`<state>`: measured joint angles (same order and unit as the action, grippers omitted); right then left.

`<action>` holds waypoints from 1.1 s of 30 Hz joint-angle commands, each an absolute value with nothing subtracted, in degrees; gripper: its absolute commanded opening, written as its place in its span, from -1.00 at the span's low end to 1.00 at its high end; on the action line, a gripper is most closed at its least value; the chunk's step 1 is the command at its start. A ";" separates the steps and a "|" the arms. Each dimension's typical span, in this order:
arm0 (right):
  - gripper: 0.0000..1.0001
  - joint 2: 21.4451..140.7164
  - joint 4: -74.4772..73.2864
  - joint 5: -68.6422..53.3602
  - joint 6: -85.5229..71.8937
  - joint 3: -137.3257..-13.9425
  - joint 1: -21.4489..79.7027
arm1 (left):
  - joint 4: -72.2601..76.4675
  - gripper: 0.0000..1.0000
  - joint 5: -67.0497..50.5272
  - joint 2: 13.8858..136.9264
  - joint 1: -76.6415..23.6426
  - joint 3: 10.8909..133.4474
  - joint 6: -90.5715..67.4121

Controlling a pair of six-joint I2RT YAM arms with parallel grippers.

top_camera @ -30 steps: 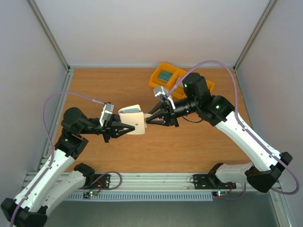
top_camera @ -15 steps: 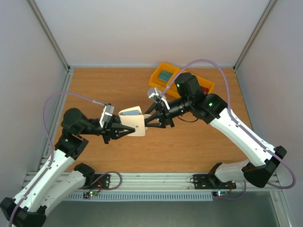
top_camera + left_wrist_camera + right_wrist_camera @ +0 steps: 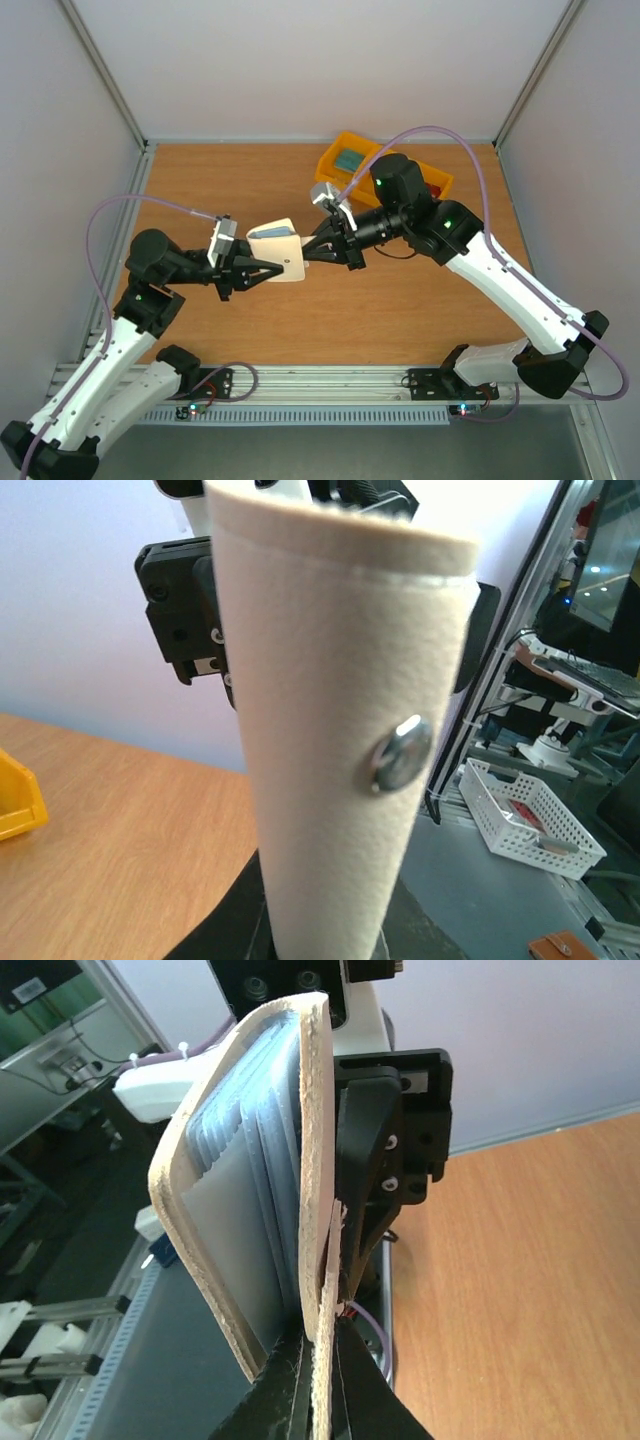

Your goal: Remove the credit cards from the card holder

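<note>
Cream-white folding felt card holder [image 3: 285, 245] held above the wooden table [image 3: 200, 190]: my left gripper [image 3: 272, 271] clamps 1 edge, my right gripper [image 3: 309, 255] is pinched tight on, apparently, the opposite flap.

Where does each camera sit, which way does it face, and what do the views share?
Top external: above, behind the bases, looking down at table, both arms, left tool and right tool meeting at the card holder.
Left wrist: faces the holder's cream outside and snap; own fingers at bottom, right tool behind.
Right wrist: faces its grey-blue inside; own fingers pinch its edge.
Shared: all show the card holder.
</note>
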<state>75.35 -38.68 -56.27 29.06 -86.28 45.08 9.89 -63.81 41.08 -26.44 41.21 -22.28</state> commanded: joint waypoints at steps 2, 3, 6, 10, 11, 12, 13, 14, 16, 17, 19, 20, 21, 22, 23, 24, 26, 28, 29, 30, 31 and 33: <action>-0.97 75.91 -31.60 -53.46 23.99 -83.16 45.97 | 11.85 -0.39 -53.30 40.86 -27.25 41.02 -26.29; -0.97 75.99 -30.51 -53.58 22.29 -82.50 45.13 | 11.63 -0.31 -51.50 40.66 -27.25 40.45 -27.71; -0.98 76.41 -27.98 -51.82 17.16 -80.45 43.34 | 9.87 0.08 -45.87 40.08 -27.25 38.72 -28.85; -0.98 76.49 -30.94 -43.84 14.56 -80.00 42.13 | 7.38 0.97 -41.46 38.73 -27.16 37.24 -28.66; -0.98 76.85 -32.71 -39.93 14.54 -80.29 42.04 | 7.13 0.99 -39.89 38.44 -27.08 36.81 -28.50; -0.98 77.27 -34.48 -36.61 14.46 -80.71 42.07 | 6.87 0.99 -37.99 38.16 -26.99 36.02 -28.42; -0.97 77.75 -36.20 -34.00 14.37 -81.07 42.05 | 6.25 0.99 -35.39 38.08 -26.80 35.45 -28.06; -0.98 77.93 -37.17 -32.11 14.02 -81.19 42.03 | 5.45 0.99 -31.84 37.91 -26.42 34.98 -27.74; -0.97 77.82 -37.77 -29.18 13.18 -80.81 42.03 | 3.49 0.99 -27.25 37.78 -25.78 34.25 -26.86; -0.98 77.52 -37.86 -28.05 12.96 -80.57 42.03 | 2.48 0.99 -25.84 37.69 -25.54 34.01 -25.60; -0.98 76.91 -38.24 -26.98 13.20 -80.18 42.04 | 1.47 0.99 -25.53 37.55 -25.20 33.39 -23.43; -0.98 76.75 -38.57 -26.70 13.31 -80.16 42.04 | 1.40 0.99 -26.05 37.31 -25.14 33.14 -21.84; -0.98 76.59 -39.00 -26.39 13.35 -80.34 42.03 | 1.26 0.99 -26.59 37.25 -25.14 33.09 -21.02; -0.97 76.56 -39.59 -25.90 13.29 -80.66 42.04 | 1.17 0.99 -27.09 37.12 -25.14 33.06 -20.08; -0.98 76.48 -40.24 -25.54 13.13 -81.01 42.01 | 0.96 0.99 -27.30 37.15 -25.14 33.15 -19.65; -0.98 76.36 -40.37 -25.88 13.26 -81.19 42.07 | 0.70 0.99 -27.43 37.11 -25.14 33.28 -19.37; -0.97 75.74 -38.61 -28.07 13.75 -80.22 42.08 | 0.27 0.99 -27.47 37.09 -25.07 33.61 -18.57; -0.98 75.22 -37.74 -29.38 14.58 -79.84 41.80 | -1.81 0.99 -27.84 36.81 -24.41 34.01 -18.66; -0.98 74.98 -37.48 -30.34 14.90 -79.84 41.38 | -1.76 0.98 -29.26 36.52 -23.86 34.13 -19.39; -0.98 74.71 -36.74 -32.20 14.89 -79.50 40.31 | -0.90 0.93 -31.71 36.07 -23.36 34.14 -20.09; -0.98 74.29 -35.50 -34.61 14.66 -78.90 39.28 | 1.30 0.87 -35.26 35.75 -23.04 34.06 -20.38; -0.98 73.62 -33.38 -38.95 14.25 -78.03 37.73 | 4.80 0.72 -43.04 34.84 -22.85 34.13 -20.69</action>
<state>76.31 -38.87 -31.03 14.15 -79.18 40.64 -1.54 -31.62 36.91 -23.53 33.47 -20.62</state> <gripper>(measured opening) 0.036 0.909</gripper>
